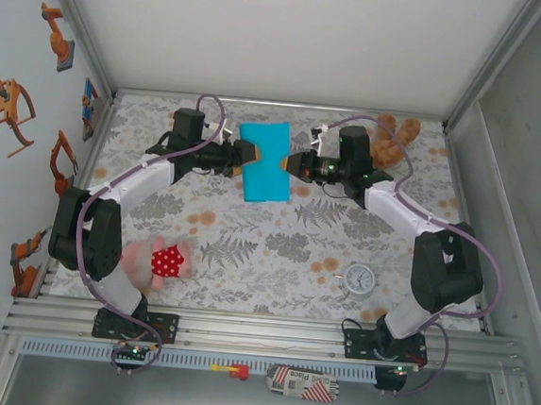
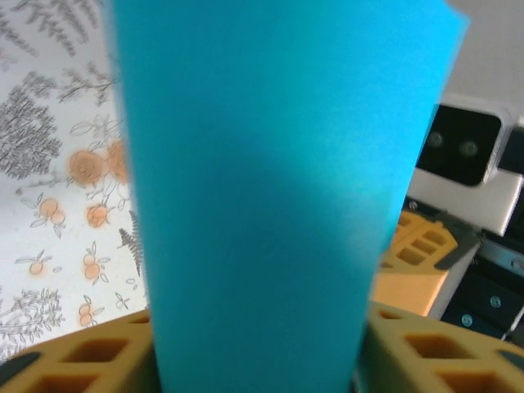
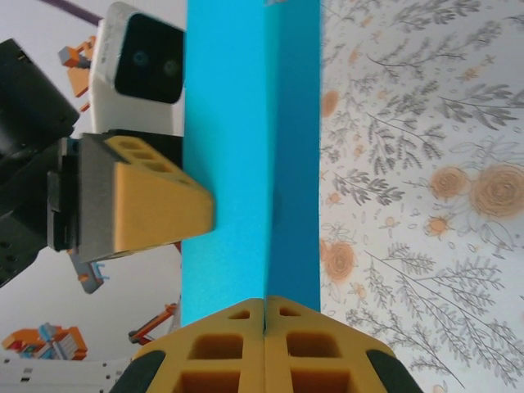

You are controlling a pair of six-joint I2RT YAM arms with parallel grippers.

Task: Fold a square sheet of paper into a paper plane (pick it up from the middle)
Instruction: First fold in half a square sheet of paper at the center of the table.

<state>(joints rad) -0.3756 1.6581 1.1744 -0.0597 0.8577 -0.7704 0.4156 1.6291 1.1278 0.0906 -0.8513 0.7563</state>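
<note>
Now clamping the turquoise sheet of paper [image 1: 264, 162] in the right claw [image 3: 264, 304], yellow fingers pressed flat together on its lower edge, a crease running straight away from the fingertips. Meeting the same sheet from the opposite side with the left claw [image 1: 244, 156]: fingers [image 2: 82, 360] parted wide, the blue face spanning the gap between them, one fingertip [image 3: 160, 205] touching the paper just ahead of the right claw. Just behind the right claw's wrist, toward the far corner of the table [image 1: 276, 250], a brown teddy bear [image 1: 395, 138]. Well back from both claws, toward the arm bases, a small white clock [image 1: 360, 279] and a pink plush toy [image 1: 156, 261].
</note>
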